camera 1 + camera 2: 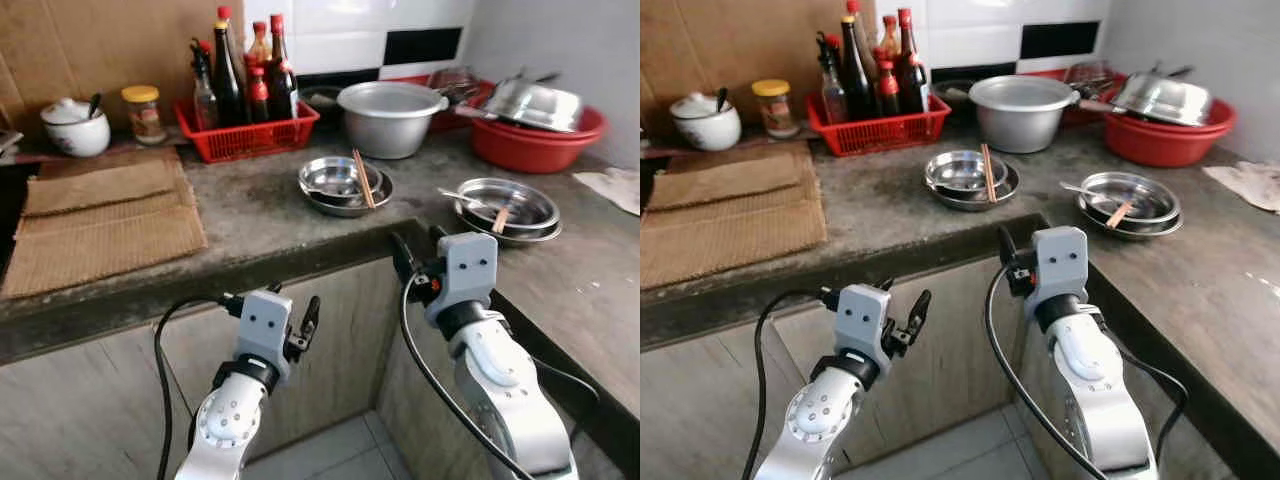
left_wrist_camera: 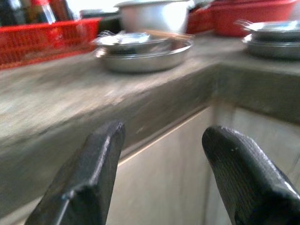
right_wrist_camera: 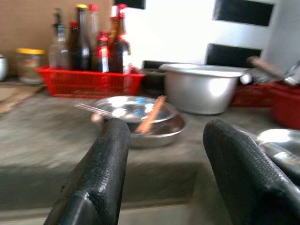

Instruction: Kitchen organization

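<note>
Both tools, left (image 1: 297, 322) and right (image 1: 418, 254), gape empty in front of the blurred counter (image 1: 260, 215)

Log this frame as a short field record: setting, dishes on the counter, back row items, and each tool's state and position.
setting: L-shaped stone kitchen counter
centre dishes: stacked steel plates with chopsticks resting across them
right dishes: second steel plate stack with a spoon
back row: red basket of bottles, aluminium pot, red basin holding a steel lid
far left: flattened cardboard, white lidded jar
left tool: open, empty, below counter edge
right tool: open, empty, at counter's inner corner
</note>
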Controlling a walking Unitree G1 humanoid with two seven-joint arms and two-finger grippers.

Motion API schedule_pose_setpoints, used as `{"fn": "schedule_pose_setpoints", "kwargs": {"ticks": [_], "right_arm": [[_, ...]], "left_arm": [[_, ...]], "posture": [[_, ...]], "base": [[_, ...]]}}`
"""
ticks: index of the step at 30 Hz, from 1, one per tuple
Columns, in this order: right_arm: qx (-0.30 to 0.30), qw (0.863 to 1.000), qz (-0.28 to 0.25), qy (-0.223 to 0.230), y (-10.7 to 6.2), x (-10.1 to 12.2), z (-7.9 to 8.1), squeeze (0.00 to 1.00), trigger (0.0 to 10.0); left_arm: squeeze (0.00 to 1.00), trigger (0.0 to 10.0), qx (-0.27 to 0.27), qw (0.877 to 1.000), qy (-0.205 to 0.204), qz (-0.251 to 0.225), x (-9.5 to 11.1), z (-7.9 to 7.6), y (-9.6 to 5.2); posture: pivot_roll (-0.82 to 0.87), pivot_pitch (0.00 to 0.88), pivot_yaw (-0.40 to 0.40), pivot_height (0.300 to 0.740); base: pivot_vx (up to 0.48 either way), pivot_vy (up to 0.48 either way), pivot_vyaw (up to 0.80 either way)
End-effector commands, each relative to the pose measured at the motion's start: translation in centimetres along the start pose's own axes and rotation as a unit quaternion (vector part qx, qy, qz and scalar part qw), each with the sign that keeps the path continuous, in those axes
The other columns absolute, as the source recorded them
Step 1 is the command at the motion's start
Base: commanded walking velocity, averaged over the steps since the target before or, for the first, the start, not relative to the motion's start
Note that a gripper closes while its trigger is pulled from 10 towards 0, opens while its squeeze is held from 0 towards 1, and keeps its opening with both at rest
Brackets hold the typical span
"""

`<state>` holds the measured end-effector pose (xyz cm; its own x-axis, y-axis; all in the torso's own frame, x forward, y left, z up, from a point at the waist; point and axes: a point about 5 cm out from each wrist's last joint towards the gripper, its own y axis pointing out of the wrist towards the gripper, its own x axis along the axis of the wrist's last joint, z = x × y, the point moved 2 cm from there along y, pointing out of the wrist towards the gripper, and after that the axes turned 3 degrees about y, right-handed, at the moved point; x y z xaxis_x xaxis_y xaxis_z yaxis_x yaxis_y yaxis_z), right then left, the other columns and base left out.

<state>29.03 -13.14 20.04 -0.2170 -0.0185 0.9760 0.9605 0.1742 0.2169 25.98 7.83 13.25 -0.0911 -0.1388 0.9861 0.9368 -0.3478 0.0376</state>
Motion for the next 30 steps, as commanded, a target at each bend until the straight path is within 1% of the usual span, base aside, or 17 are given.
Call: {"fn": "schedule_pose_setpoints", "kwargs": {"ticks": [1,3,5,7,12,14,17,20,21,23,24,26,29,30], "right_arm": [[0.007,0.999,-0.04,0.014,0.6,1.9,0.1,0.0,10.0],[0.012,0.999,-0.05,0.015,0.9,2.4,0.1,0.0,10.0],[0.019,0.998,-0.053,0.005,0.9,2.6,0.2,0.0,10.0],[0.024,0.998,-0.053,-0.003,1.0,2.5,0.2,0.0,10.0],[0.028,0.998,-0.049,-0.002,1.3,2.3,0.4,0.0,10.0],[0.022,0.999,-0.046,0.007,1.9,2.4,0.3,0.0,10.0],[0.021,0.999,-0.046,0.01,2.0,2.5,0.3,0.0,10.0],[0.02,0.999,-0.045,0.007,2.4,2.7,0.1,0.0,10.0],[0.018,0.999,-0.036,0.001,2.9,2.7,-0.1,0.0,10.0],[0.018,0.999,-0.036,0.001,2.9,2.7,-0.1,0.0,10.0],[0.016,0.999,-0.03,-0.006,3.1,2.7,-0.2,0.0,10.0],[-0.001,1.0,0.002,-0.017,4.0,2.2,-0.9,0.0,10.0],[-0.008,1.0,0.014,-0.027,4.4,2.0,-1.3,0.0,10.0],[-0.019,0.999,0.022,-0.026,4.9,2.0,-1.8,0.0,10.0]], "left_arm": [[0.0,10.0,0.005,1.0,0.007,-0.002,0.1,0.3,0.1],[0.0,10.0,0.005,1.0,0.003,-0.004,0.2,0.3,0.2],[0.0,10.0,0.006,1.0,0.003,-0.005,0.2,0.3,0.2],[0.0,10.0,0.008,1.0,0.008,-0.003,0.2,0.3,0.2],[0.0,10.0,0.006,1.0,0.011,-0.006,0.2,0.4,0.1],[0.0,10.0,0.005,1.0,0.009,-0.007,0.2,0.4,0.1],[0.0,10.0,0.004,1.0,0.008,-0.008,0.2,0.3,0.2],[0.0,10.0,-0.003,1.0,0.0,-0.002,0.1,0.0,0.2],[0.0,10.0,-0.004,1.0,-0.005,0.002,0.0,-0.1,0.1],[0.0,10.0,-0.004,1.0,-0.005,0.002,0.0,-0.1,0.1],[0.0,10.0,-0.004,1.0,-0.008,0.003,-0.1,-0.2,0.1],[0.0,10.0,-0.005,1.0,-0.01,0.002,0.0,-0.2,0.1],[0.0,10.0,-0.005,1.0,-0.01,0.001,0.0,-0.3,0.1],[0.0,10.0,-0.006,1.0,-0.013,0.0,0.0,-0.3,0.1]], "posture": [[0.19,0.0,-0.045,0.74],[0.19,0.0,-0.045,0.74],[0.19,0.0,-0.045,0.74],[0.19,0.0,-0.045,0.74],[0.19,0.0,-0.047,0.74],[0.19,0.0,-0.049,0.74],[0.19,0.0,-0.049,0.74],[0.19,0.0,-0.048,0.74],[0.19,0.0,-0.048,0.74],[0.19,0.0,-0.048,0.74],[0.19,0.0,-0.049,0.74],[0.19,0.0,-0.05,0.74],[0.19,0.0,-0.05,0.74],[0.19,0.0,-0.054,0.74]], "base": [[0.322,0.0,0.0],[0.315,0.0,0.0],[0.292,0.0,0.0],[0.281,0.0,0.8],[0.339,0.0,0.74],[0.394,0.0,0.0],[0.398,0.0,0.0],[0.19,0.0,0.0],[0.0,0.0,0.0],[0.0,0.0,0.0],[0.0,0.0,0.0],[0.0,0.0,0.0],[0.0,0.0,0.0],[0.0,0.0,0.0]]}}
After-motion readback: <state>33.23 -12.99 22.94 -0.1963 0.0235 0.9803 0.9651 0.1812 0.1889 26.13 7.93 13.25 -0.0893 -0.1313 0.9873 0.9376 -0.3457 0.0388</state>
